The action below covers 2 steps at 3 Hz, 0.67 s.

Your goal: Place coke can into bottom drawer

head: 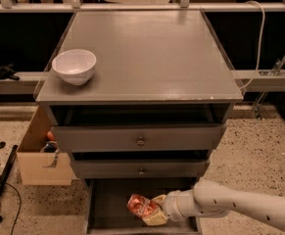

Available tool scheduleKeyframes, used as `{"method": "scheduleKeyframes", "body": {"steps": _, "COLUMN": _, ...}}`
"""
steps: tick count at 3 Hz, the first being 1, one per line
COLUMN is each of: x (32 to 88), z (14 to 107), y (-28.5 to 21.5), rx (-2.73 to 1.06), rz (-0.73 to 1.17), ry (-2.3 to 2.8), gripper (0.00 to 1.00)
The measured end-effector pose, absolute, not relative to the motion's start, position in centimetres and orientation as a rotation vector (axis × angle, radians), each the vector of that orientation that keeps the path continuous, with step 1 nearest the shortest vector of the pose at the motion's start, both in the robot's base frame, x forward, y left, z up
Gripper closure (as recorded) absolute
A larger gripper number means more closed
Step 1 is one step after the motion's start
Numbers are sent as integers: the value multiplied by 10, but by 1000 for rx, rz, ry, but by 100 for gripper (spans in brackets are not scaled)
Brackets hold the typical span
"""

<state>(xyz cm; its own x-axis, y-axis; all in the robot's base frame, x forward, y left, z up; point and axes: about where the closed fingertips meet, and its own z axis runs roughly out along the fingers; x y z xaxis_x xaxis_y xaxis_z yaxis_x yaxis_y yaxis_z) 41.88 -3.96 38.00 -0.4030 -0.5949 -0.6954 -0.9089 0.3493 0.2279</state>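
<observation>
The coke can (138,205), red-orange and dented, lies on its side inside the open bottom drawer (108,210), the dark tray at the foot of the grey cabinet. My gripper (153,211) reaches in from the right on a white arm and is shut on the can, holding it low over the drawer floor. Whether the can touches the floor I cannot tell.
A white bowl (74,66) stands on the cabinet top (147,53) at the left. Two grey knobbed drawers (139,140) stick out above the bottom drawer. A cardboard box (39,155) stands on the floor at the left. A black pole (0,185) lies by it.
</observation>
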Motion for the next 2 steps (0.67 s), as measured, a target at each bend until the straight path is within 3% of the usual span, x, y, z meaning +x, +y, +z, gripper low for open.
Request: {"method": "scheduleKeyframes", "body": {"steps": 2, "x": 430, "z": 331, "y": -33, "rx": -1336, "rz": 868, "ry": 2096, "gripper": 100}}
